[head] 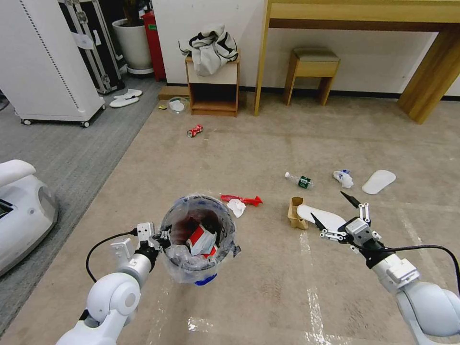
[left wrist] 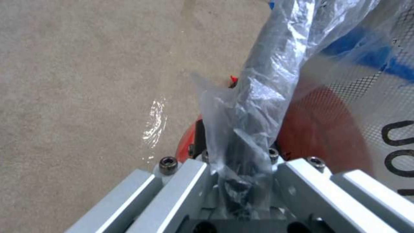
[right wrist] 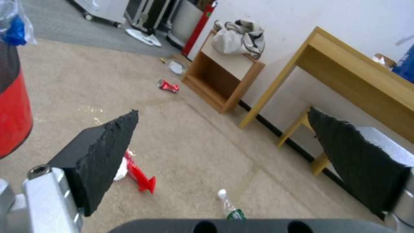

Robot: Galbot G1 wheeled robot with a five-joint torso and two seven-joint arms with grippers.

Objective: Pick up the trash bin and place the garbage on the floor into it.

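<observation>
While the left hand (head: 160,238) pinches the light trash bin (head: 199,237) by its 9 o'clock rim through slippery liner, the right hand (head: 335,213) gapes empty.

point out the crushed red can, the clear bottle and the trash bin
crushed red can (head: 194,131), head view, its middle
clear bottle (head: 304,181), head view, green label
trash bin (head: 177,221), head view, bag-lined rim

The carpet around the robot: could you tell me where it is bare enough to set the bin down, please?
Bare beige floor lies between the trash bin, held at its rim by the left hand, and the open right hand. Farther out, the red wrapper, tissue, carton, slipper and bottle crowd it.
</observation>
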